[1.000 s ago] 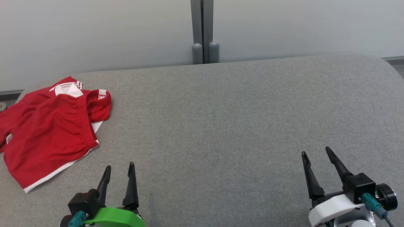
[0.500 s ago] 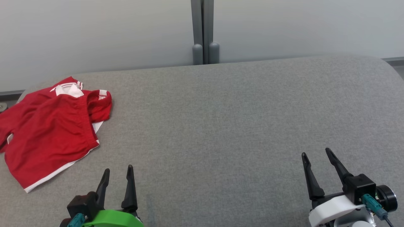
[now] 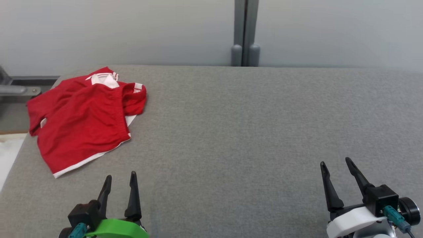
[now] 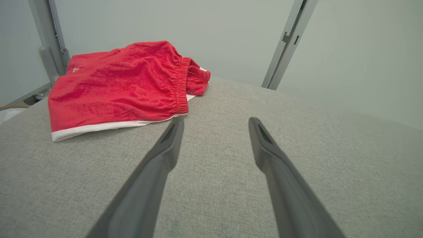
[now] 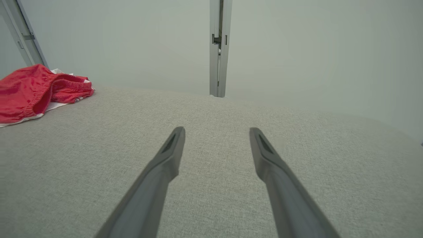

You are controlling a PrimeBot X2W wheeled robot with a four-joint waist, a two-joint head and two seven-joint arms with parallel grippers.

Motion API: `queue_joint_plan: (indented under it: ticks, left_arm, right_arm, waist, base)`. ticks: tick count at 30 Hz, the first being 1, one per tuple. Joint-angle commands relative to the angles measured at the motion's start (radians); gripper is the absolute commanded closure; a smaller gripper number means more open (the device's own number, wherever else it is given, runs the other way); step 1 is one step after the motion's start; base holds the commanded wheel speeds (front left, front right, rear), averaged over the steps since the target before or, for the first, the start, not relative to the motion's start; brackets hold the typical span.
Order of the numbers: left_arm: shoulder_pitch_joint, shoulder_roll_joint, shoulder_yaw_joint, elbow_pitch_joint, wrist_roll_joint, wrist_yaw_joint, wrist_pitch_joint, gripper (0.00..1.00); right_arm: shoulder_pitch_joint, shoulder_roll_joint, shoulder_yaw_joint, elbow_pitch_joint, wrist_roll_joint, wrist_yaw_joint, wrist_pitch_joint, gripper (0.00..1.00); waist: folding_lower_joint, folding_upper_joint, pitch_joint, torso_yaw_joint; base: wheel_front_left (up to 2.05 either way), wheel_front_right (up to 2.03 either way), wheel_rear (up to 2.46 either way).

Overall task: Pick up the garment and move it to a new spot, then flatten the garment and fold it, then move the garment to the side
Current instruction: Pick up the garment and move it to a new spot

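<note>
The garment (image 3: 86, 119) is a pair of red shorts with white trim, lying crumpled at the far left of the grey padded table (image 3: 248, 132). In the left wrist view the garment (image 4: 122, 87) lies just ahead and left of the fingers, and in the right wrist view the garment (image 5: 33, 92) sits far to the left. My left gripper (image 3: 120, 177) hovers open near the front edge, below the shorts, with nothing between its fingers. At the front right my right gripper (image 3: 335, 163) is open too and holds nothing.
A grey wall with a vertical metal post (image 3: 245, 33) runs behind the table. The table's left edge (image 3: 16, 155) drops off just beside the shorts, with floor and a metal bracket (image 3: 16, 89) beyond it.
The head camera has turned left, so the whole scene has shifted right in the picture. The left gripper has drawn back slightly toward the bottom edge. The garment has not moved on the table.
</note>
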Motion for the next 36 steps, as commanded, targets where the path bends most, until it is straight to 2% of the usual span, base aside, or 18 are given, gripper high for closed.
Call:
queue_joint_plan:
  ticks: [1,8,14,29,36]
  left_arm:
    - [-0.001,0.006,0.007,-0.007,0.011,0.002,-0.001,0.0]
    - [-0.005,0.006,0.026,-0.024,0.016,0.0,-0.001,0.0]
    - [0.002,0.006,0.036,-0.031,0.02,-0.004,-0.001,0.0]
    - [-0.034,0.006,0.058,-0.068,-0.001,0.017,-0.001,0.0]
    - [-0.129,0.006,0.127,-0.137,0.023,0.007,-0.001,0.0]
  right_arm:
    - [0.004,-0.004,0.002,-0.002,0.006,0.0,-0.002,0.0]
    - [-0.011,-0.004,0.007,-0.002,0.012,0.0,-0.002,0.0]
    - [-0.022,-0.004,0.015,0.002,0.011,0.0,-0.002,0.0]
    - [-0.065,-0.004,0.018,-0.012,-0.02,0.0,-0.002,0.0]
    - [-0.103,-0.004,0.009,-0.025,-0.048,0.0,-0.002,0.0]
  waist:
    - [0.0,0.0,0.007,0.084]
    - [0.0,0.0,0.016,0.196]
    - [0.0,0.0,0.023,0.235]
    - [0.0,0.0,0.09,0.187]
    - [0.0,0.0,0.154,0.15]
  base:
    - [0.0,0.0,0.0]
    - [0.0,0.0,0.0]
    - [0.0,0.0,0.0]
    - [0.0,0.0,0.0]
    - [0.0,0.0,0.0]
